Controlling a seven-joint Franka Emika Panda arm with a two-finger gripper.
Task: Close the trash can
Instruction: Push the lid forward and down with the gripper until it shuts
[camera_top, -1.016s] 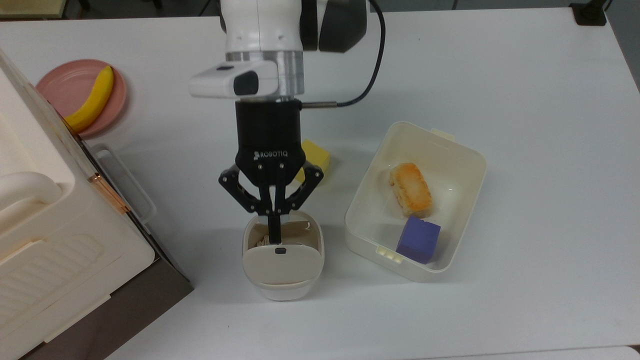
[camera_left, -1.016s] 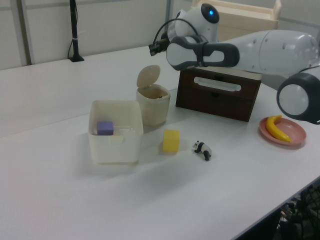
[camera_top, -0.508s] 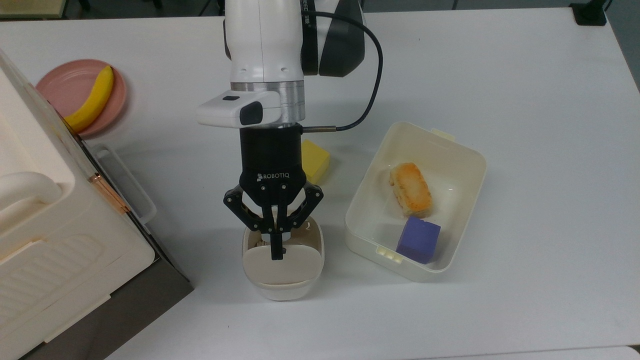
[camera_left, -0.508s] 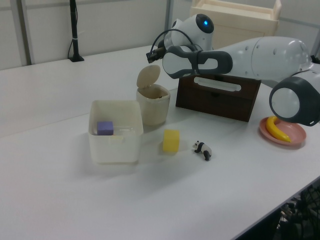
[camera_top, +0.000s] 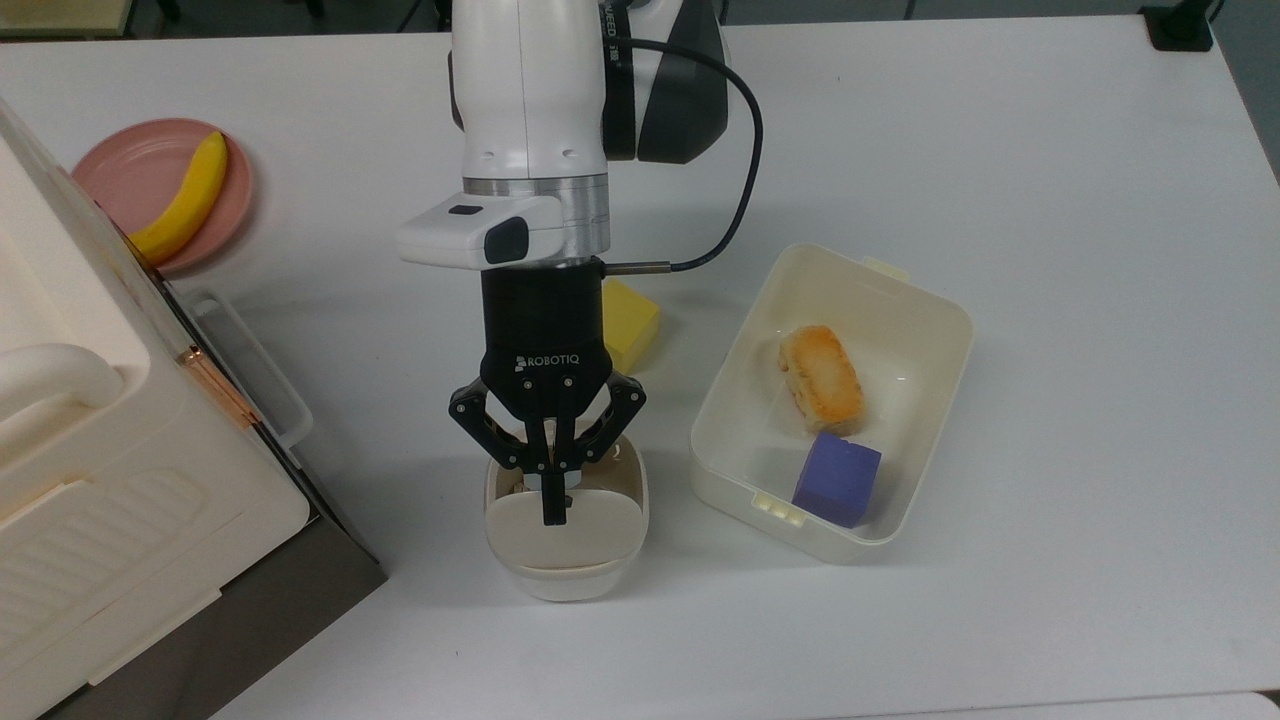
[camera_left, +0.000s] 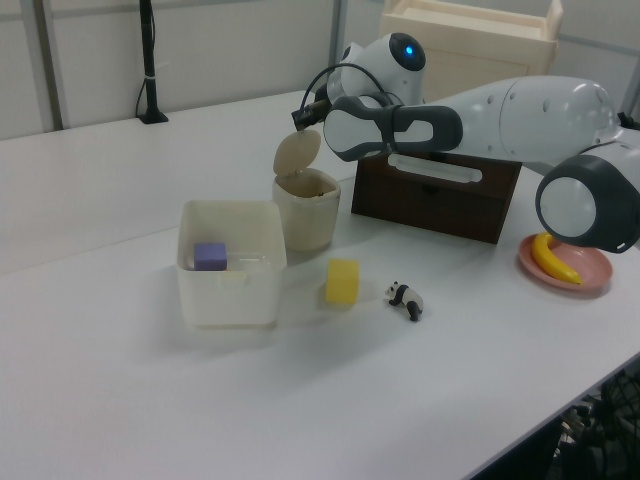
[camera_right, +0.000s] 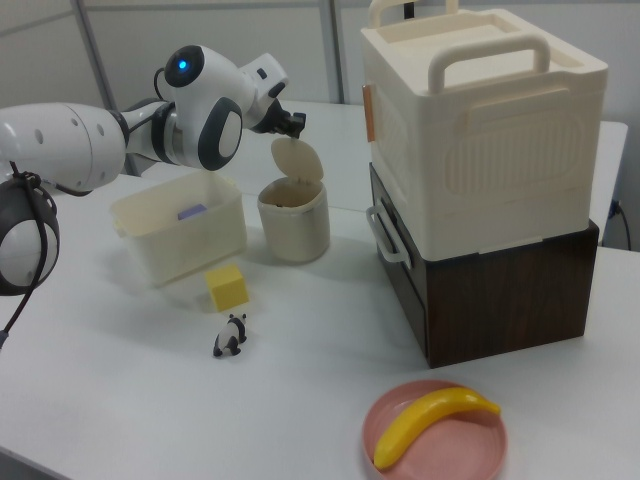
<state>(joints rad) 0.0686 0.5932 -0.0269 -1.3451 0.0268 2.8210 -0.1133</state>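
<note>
The trash can (camera_top: 566, 578) is a small cream bin standing near the table's front edge in the top view. Its beige lid (camera_top: 585, 530) is hinged up and leans back, as the left view (camera_left: 297, 153) and the right view (camera_right: 297, 160) show, leaving the bin mouth open. My gripper (camera_top: 553, 507) hangs right over the bin, shut with nothing held. Its joined fingertips sit at the upper part of the lid and cover the black button. In the right view the gripper (camera_right: 291, 125) is just above the lid's top edge.
A lidless cream tub (camera_top: 925, 310) holding a bread piece (camera_top: 821, 377) and a purple cube (camera_top: 837, 479) stands at the top view's right. A yellow block (camera_top: 630, 322) lies behind the bin. A big cream case (camera_top: 90, 470), a banana plate (camera_top: 140, 170) and a panda toy (camera_left: 406, 297) are nearby.
The arm has moved mainly down, bringing the shut fingertips from higher up down to the raised lid. The lid still stands up.
</note>
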